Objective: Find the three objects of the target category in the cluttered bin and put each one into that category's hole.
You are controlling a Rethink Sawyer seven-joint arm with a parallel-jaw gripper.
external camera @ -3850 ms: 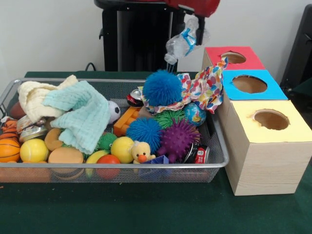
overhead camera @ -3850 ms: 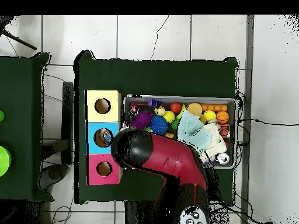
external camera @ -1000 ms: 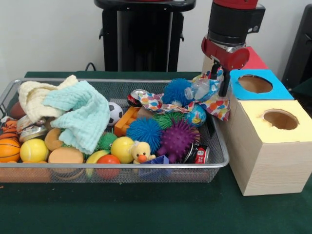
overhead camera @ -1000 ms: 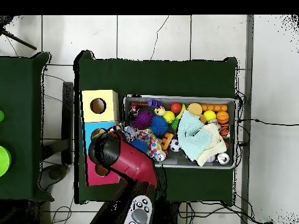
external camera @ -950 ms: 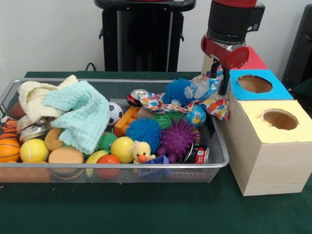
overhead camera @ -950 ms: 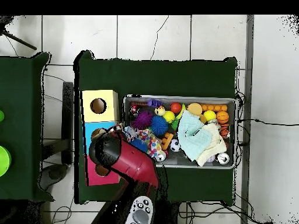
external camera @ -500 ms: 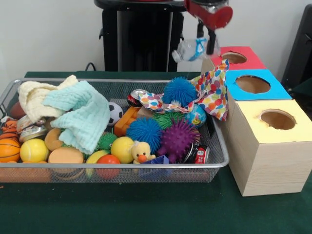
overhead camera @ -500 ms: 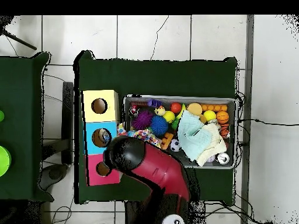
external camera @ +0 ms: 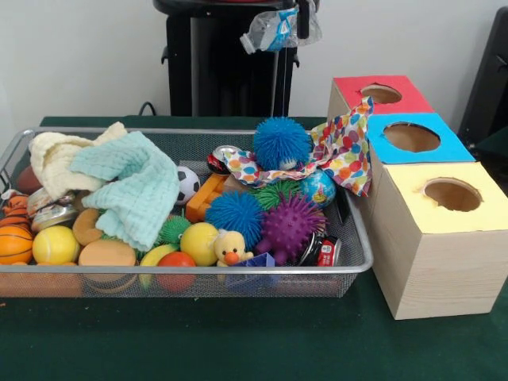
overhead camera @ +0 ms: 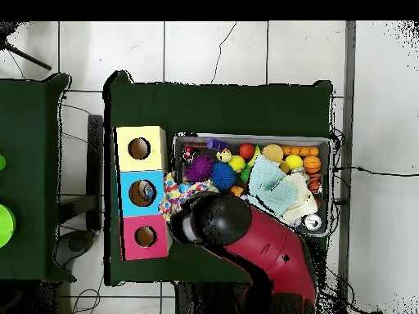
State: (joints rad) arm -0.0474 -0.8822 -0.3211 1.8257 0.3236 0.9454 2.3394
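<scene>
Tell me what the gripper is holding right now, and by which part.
The gripper holds a crushed clear plastic bottle high above the bin, gripped near its left end, the rest sticking out to the robot's right.

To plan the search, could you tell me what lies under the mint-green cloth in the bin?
Under the mint-green cloth only a green spiky ball and a tan ball peek out; the rest is covered.
</scene>
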